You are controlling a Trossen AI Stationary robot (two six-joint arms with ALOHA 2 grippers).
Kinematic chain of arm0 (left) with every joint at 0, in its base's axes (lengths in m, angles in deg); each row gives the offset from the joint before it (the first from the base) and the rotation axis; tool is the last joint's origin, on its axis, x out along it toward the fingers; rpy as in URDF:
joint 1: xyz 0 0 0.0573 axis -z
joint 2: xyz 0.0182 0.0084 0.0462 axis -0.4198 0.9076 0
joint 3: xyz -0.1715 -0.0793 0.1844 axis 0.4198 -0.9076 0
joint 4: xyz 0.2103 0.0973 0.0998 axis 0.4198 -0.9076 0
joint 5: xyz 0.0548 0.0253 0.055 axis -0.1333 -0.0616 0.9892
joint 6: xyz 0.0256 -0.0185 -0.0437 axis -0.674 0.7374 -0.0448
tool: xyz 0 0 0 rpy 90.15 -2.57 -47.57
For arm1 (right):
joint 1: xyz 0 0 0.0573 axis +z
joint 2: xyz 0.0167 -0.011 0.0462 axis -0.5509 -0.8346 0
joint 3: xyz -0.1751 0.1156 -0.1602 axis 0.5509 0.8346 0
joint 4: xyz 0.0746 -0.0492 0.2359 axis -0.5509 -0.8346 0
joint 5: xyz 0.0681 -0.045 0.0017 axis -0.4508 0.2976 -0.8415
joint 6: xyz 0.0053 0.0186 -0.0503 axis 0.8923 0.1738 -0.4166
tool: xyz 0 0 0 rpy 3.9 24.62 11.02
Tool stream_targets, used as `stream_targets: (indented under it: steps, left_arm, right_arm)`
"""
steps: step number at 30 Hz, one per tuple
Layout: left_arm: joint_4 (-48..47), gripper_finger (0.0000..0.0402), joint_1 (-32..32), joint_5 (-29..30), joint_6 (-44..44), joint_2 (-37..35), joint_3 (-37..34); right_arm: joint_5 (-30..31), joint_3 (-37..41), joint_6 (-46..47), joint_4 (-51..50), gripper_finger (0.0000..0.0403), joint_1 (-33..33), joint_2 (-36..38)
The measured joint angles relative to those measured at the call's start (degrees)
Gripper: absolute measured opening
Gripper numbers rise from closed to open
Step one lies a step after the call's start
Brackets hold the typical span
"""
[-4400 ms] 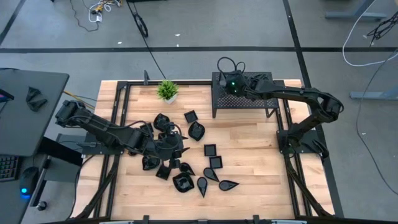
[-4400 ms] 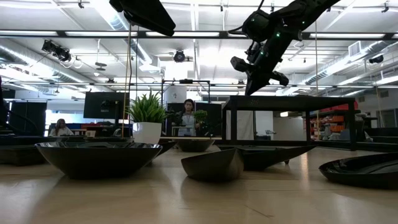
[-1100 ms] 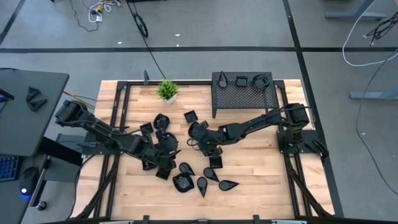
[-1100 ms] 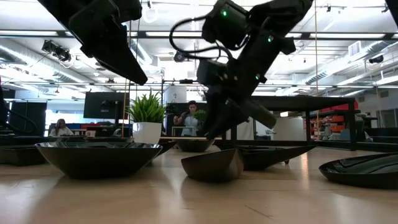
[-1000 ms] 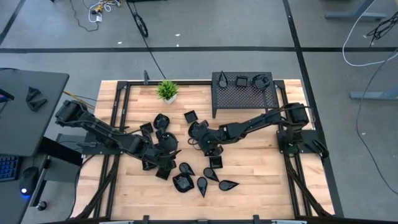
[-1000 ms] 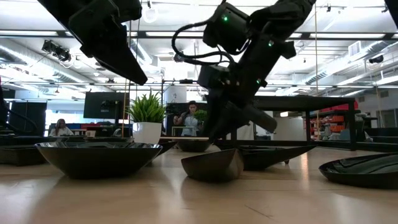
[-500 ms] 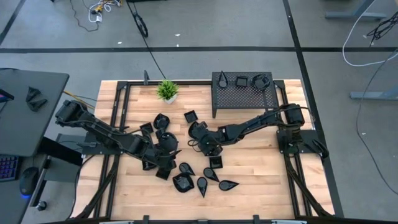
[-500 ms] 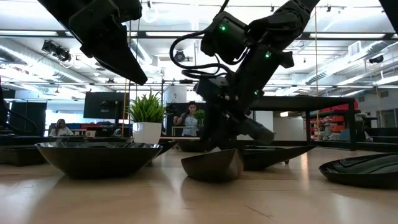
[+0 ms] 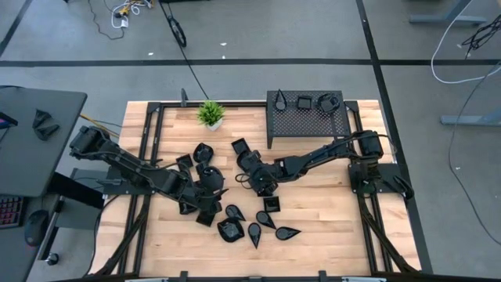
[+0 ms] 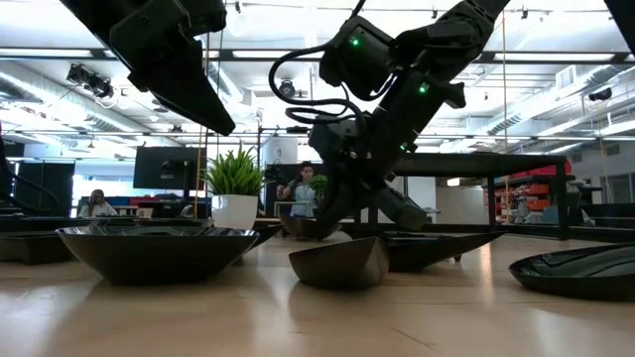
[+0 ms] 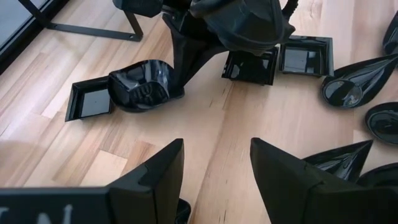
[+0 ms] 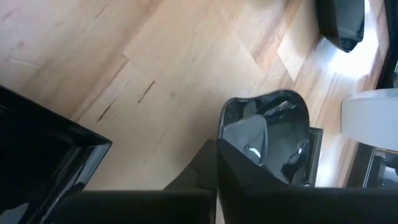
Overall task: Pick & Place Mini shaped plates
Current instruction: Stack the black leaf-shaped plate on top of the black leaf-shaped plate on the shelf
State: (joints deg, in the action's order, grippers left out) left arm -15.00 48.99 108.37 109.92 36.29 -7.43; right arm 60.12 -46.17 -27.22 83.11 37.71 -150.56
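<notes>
Your right gripper [image 9: 252, 169] is clamped on the rim of a rounded plate [image 12: 273, 134], down on the table [image 9: 329, 211] among the scattered mini shaped plates [image 9: 250, 223]. Your left gripper [image 11: 214, 165] hovers nearby, fingers spread and empty.

High view looks straight down on the whole bench [image 9: 329, 211]. Low view sits at bench height, facing the room. Both wrist views look closely at the bench top.

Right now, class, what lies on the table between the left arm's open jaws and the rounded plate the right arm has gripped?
In the left wrist view, only bare wood lies between the left gripper and the rounded plate gripped by the right gripper.
</notes>
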Motion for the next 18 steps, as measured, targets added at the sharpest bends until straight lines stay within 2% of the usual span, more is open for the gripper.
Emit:
stream_targets:
  steps: [6,10,12,18]
  left_arm:
    - [0.02,0.0193,0.00,-0.02,-0.01,0.00,0.00]
    - [0.02,0.0193,0.00,-0.02,-0.02,0.00,0.00]
    - [0.02,0.0193,0.00,0.00,-0.02,0.01,0.00]
    - [0.01,0.0193,0.00,0.00,0.03,0.01,0.02]
  right_arm:
    - [0.53,0.00,0.00,0.08,0.0008,1.10,0.19]
    - [5.22,-0.10,0.01,0.47,0.0006,3.54,1.20]
    - [7.35,-0.11,-0.01,0.37,0.0005,5.04,2.44]
    - [7.69,-0.13,1.54,0.35,0.0004,10.62,9.30]
